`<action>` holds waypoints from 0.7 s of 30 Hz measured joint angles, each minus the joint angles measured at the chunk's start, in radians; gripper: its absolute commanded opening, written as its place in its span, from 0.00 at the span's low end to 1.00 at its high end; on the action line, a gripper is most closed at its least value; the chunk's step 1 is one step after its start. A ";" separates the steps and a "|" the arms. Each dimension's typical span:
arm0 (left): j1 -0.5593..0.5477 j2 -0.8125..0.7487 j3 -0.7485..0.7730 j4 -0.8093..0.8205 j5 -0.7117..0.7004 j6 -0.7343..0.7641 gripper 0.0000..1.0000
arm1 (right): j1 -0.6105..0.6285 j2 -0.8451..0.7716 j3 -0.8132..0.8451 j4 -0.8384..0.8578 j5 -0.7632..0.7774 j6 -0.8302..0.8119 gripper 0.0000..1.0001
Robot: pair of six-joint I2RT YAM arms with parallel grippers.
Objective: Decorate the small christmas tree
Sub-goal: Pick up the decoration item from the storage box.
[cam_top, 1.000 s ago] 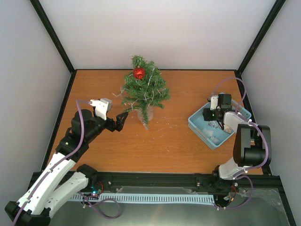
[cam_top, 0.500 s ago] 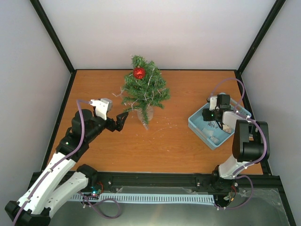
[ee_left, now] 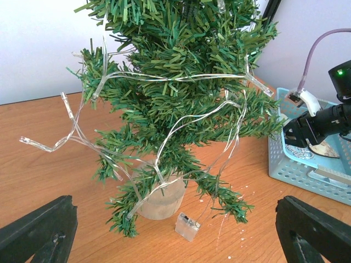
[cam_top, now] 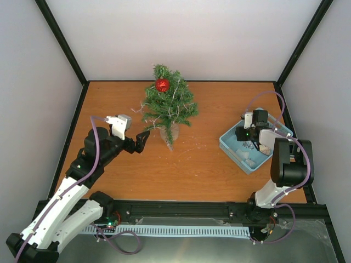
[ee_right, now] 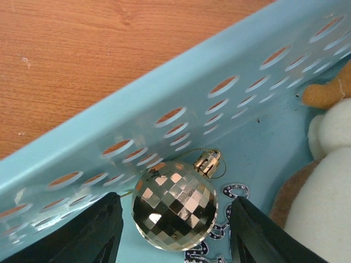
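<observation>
Though the bushy green christmas tree (cam_top: 167,107) wears a shiny red ball (cam_top: 162,85), your spread right gripper (ee_right: 175,222) only straddles the gold mirrored bauble (ee_right: 175,204).

right pincer (ee_right: 173,227) edged left, elbow (cam_top: 289,164) drawn inward

left arm (cam_top: 60,203) first: white shells on the long links, black joints between them. a purple cable (cam_top: 96,145) runs along it, and there's a pale grey camera block (cam_top: 122,121) at the wrist. the left end effector (cam_top: 141,141) is matte black with blunt wedge fingers (ee_left: 38,230). over to the right arm (cam_top: 288,170): chunky black housing, white lower link, its own purple lead (ee_left: 313,52), a green light (ee_left: 340,72) glowing. the right end effector (ee_right: 173,219) is black too.
</observation>
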 measured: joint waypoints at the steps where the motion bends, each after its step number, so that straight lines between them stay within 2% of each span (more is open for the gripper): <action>1: 0.000 0.000 0.000 0.000 0.001 0.000 1.00 | 0.000 0.000 0.000 0.001 0.000 0.000 0.54; 21: 0.000 -0.005 -0.008 0.000 0.003 0.000 1.00 | 0.000 0.012 0.002 0.031 0.001 0.000 0.52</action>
